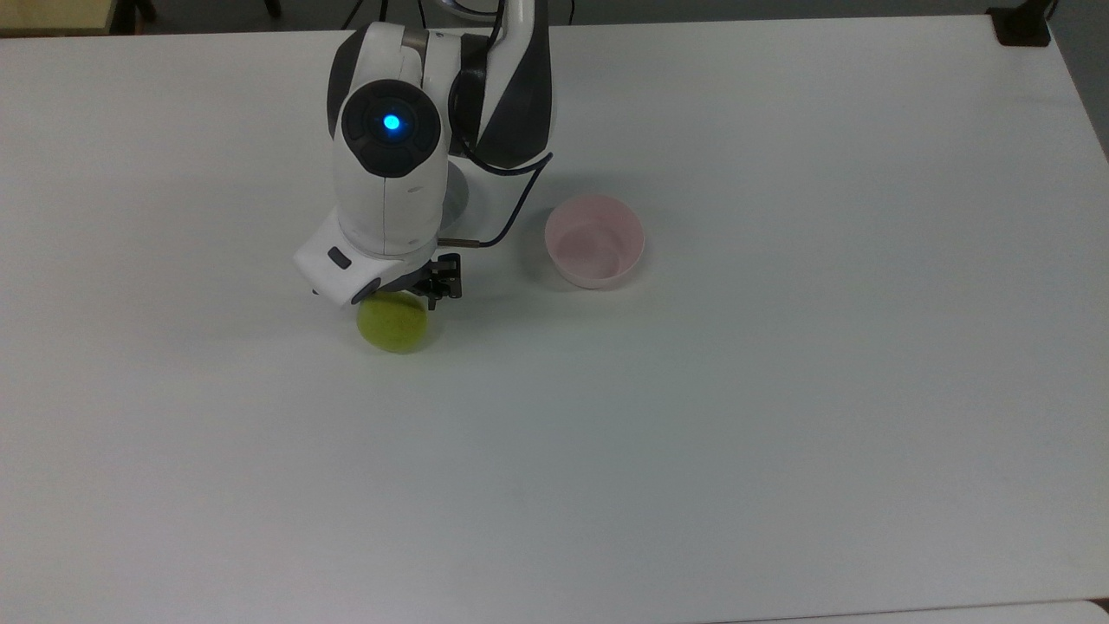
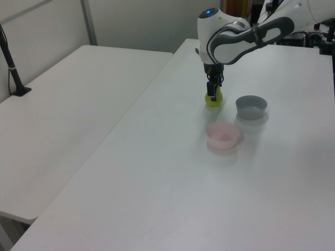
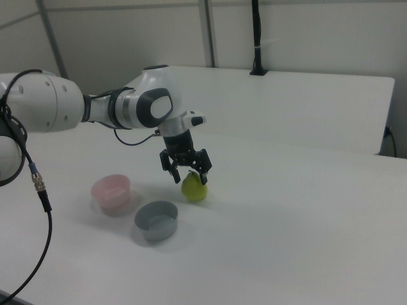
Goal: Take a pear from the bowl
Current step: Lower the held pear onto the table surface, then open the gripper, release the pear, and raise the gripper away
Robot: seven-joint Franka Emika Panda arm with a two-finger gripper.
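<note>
tabletop (image 1: pixel 780 433): wide bare room toward the top view's bottom and right | grey bowl (image 3: pixel 156 220) and pink bowl (image 3: pixel 111 190) stand near the hand on the right view's left, apart from it | pear (image 3: pixel 194 189) sits on the tabletop under the hand (image 3: pixel 186 166), fingers spread, released | arm (image 1: pixel 390 165) hides the grey bowl in the top view

Grey bowl (image 1: pixel 452 186) mostly hidden under arm in top view; pear (image 1: pixel 392 322) top covered by end effector (image 1: pixel 407 295).
</note>
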